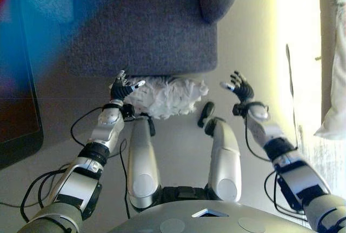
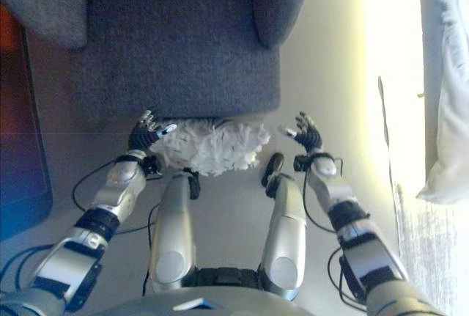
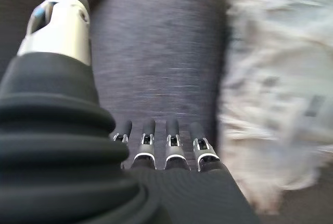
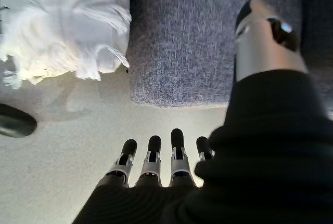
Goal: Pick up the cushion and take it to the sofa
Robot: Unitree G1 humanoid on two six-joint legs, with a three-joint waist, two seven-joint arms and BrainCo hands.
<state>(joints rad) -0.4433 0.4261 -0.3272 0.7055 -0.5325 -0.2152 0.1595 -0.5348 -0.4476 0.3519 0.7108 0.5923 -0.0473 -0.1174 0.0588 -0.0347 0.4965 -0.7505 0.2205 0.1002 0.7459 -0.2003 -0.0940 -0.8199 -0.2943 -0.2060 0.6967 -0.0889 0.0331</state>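
Observation:
A white shaggy cushion (image 1: pixel 167 95) lies on the floor against the front of the grey sofa (image 1: pixel 146 27). My left hand (image 1: pixel 122 88) hovers at the cushion's left end, fingers straight and open, holding nothing. In the left wrist view the cushion (image 3: pixel 276 99) shows beside the fingers (image 3: pixel 156 146), apart from them. My right hand (image 1: pixel 240 87) is open to the right of the cushion, a gap of floor between them. The right wrist view shows the cushion (image 4: pixel 62 26) and the sofa's front edge (image 4: pixel 208 52) past the straight fingers (image 4: pixel 151 161).
A dark low cabinet (image 1: pixel 16 98) stands at the left. A white pillow or bedding (image 1: pixel 334 98) hangs at the right edge beside a bright strip of floor (image 1: pixel 294 54). Pale floor (image 1: pixel 254 33) lies right of the sofa.

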